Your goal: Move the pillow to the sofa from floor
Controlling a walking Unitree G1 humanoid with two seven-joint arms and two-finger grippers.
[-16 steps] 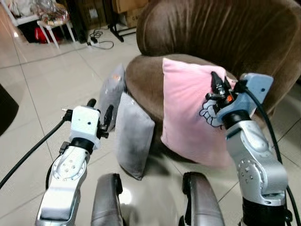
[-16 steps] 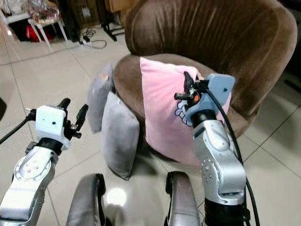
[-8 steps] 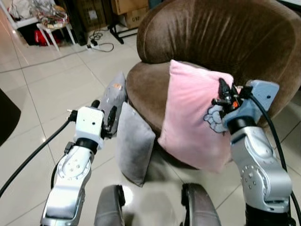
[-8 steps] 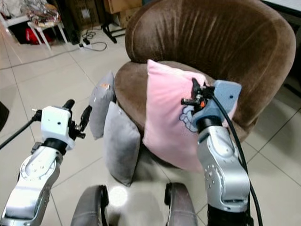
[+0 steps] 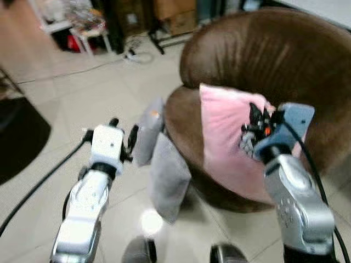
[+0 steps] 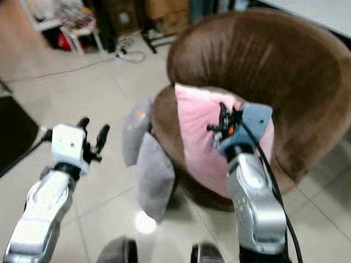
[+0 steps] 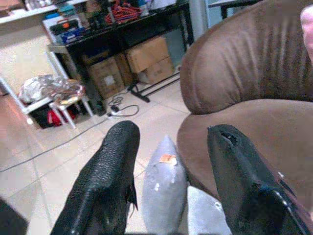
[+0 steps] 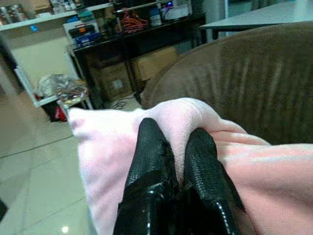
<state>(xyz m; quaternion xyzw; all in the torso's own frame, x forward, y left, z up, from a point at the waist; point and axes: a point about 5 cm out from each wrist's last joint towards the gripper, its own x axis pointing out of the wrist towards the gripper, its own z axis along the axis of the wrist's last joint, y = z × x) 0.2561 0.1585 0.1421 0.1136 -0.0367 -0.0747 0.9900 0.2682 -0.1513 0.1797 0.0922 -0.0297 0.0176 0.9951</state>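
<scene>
The large round brown velvet sofa [image 5: 263, 82] is being taken as the landmark here. A square pink plush pillow [image 5: 225, 137] is being held upright over the front of its seat, long axis running roughly top to bottom, its lower edge hanging past the seat's front rim and apparently not yet resting fully on the cushion. A fold of its upper edge is being pinched tightly between the two black fingers of the right gripper [image 8: 173, 161], so the pillow is lying directly within those jaws, and the right arm is clearly the nearer one. The seat is lying just behind and beneath the pillow, so a short carry inward toward the backrest is judged to be what is needed before release. Two grey rectangular cushions [image 5: 167, 175] are being left leaning against the sofa's left front side on the tiled floor [image 5: 66, 98]. The left gripper [image 7: 171, 191] is being held with fingers spread and empty, left of the sofa, just left of those cushions.
</scene>
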